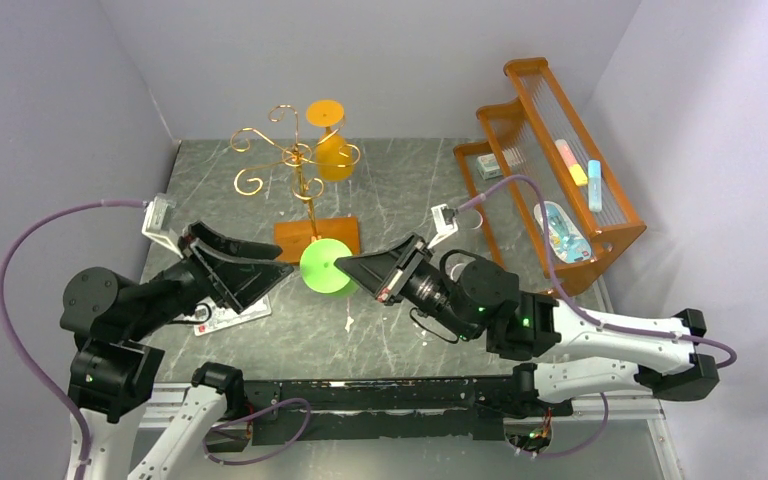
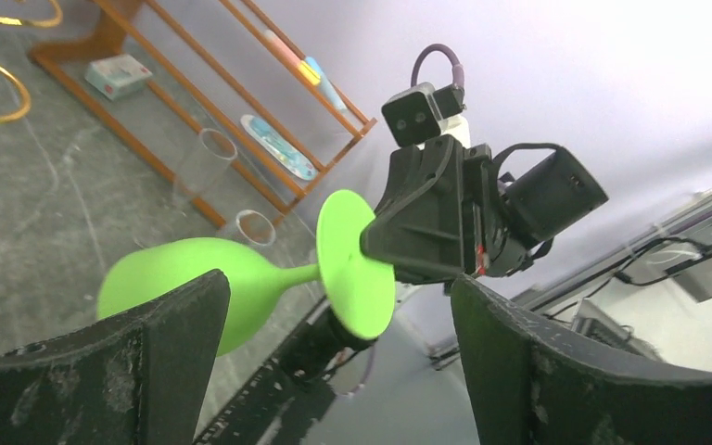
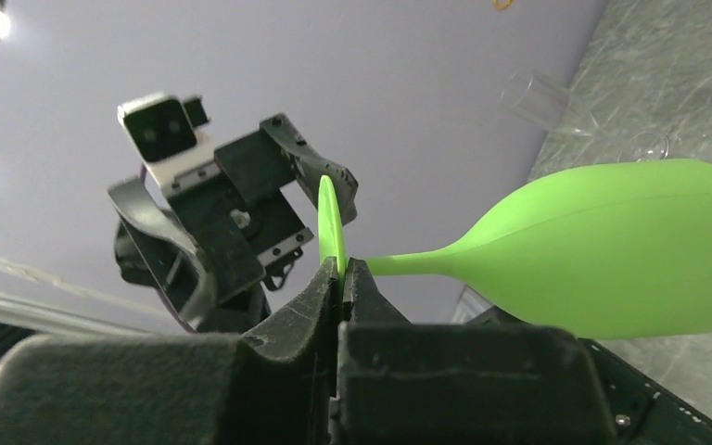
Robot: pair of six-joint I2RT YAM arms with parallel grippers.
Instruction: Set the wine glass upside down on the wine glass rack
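The right gripper (image 3: 341, 273) was clamped on the thin round foot of a smooth green wine glass (image 3: 612, 250), held upside down above the grey marbled table (image 1: 390, 180). The left gripper (image 1: 282, 260) gaped wide nearby. Beyond stood the gold wire wine glass rack (image 1: 300, 165), with scrolled arms.

wine glass rack (image 1: 304, 185): left scrolls bare | orange glass (image 1: 334, 158) on right scroll | shelf (image 1: 615, 243) well right

The wine glass (image 3: 603, 250) is cut off at 3 o'clock; items on the orange shelf (image 1: 615, 240) are too small to name.
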